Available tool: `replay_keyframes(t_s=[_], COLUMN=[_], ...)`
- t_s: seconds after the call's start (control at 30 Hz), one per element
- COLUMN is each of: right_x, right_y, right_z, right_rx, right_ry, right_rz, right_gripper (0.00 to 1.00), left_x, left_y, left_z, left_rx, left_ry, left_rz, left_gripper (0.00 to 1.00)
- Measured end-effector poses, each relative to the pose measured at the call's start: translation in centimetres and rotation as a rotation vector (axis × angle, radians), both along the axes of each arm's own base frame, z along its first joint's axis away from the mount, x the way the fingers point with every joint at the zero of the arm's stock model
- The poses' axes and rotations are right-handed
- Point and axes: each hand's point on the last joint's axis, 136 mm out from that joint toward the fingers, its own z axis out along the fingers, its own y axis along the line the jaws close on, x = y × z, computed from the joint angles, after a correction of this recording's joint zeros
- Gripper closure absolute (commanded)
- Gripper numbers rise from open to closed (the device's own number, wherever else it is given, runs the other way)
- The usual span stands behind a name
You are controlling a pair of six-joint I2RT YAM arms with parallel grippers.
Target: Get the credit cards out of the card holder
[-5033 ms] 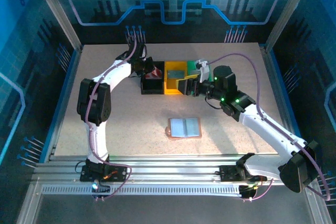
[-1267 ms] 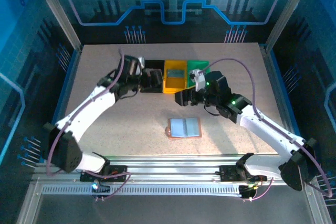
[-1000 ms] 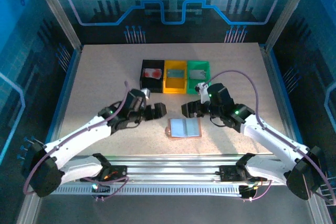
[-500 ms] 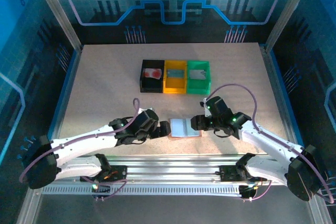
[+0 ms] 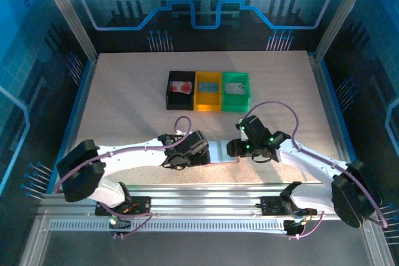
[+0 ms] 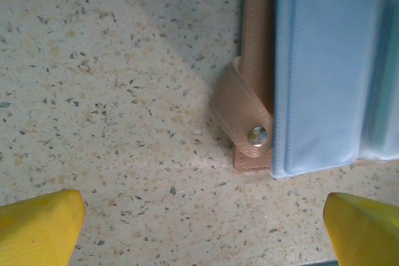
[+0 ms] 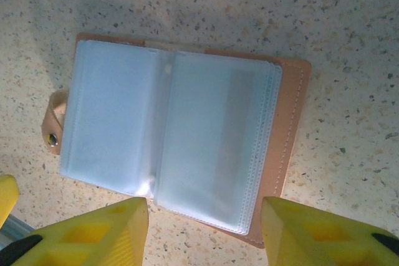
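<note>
The card holder (image 7: 181,132) lies open on the table near the front edge, salmon-pink with pale blue clear sleeves that look empty. Its snap strap (image 6: 246,119) sticks out on the left side. My left gripper (image 6: 199,235) hovers open just left of the holder (image 5: 219,151), with bare table between its yellow fingertips (image 6: 37,228). My right gripper (image 7: 202,235) stands open low over the holder's right half, its fingertips (image 7: 318,235) either side of the near edge. A red credit card (image 5: 181,87) lies in the black bin, and a pale greenish one (image 5: 234,88) in the green bin.
Three square bins stand in a row at mid-table: black (image 5: 169,99), yellow (image 5: 207,104) with a greyish card in it, green (image 5: 247,96). The aluminium rail (image 5: 199,191) runs along the table's near edge just in front of the grippers.
Both arms have swung from the bins down to the card holder at the front. The left gripper now sits at its left edge, the right over its right half with narrower jaws.
</note>
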Motion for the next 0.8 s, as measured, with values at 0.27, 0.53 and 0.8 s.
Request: replay_keyframes(t_s=[0.27,0.53,0.8], right_x=[0.0,0.0,0.2], right_y=[0.0,0.2,0.6], right_z=[-1.4,-2.5,-2.9], right_rx=[-0.024,-0.037,-0.026], right_ry=[0.036,0.065,0.072], right_rz=[0.001,0.003,0.011], right_gripper=[0.5,0.51,0.55], left_x=[-0.2,-0.3,-0.4], left_y=[0.2,0.4,0.5], left_z=[-1.9,-3.1,-3.6], left_rx=[0.059,0.096,0.115], left_ry=[0.041,0.067,0.081], left_rz=[0.005,0.008,0.013], left_gripper=[0.01,0.01,0.01])
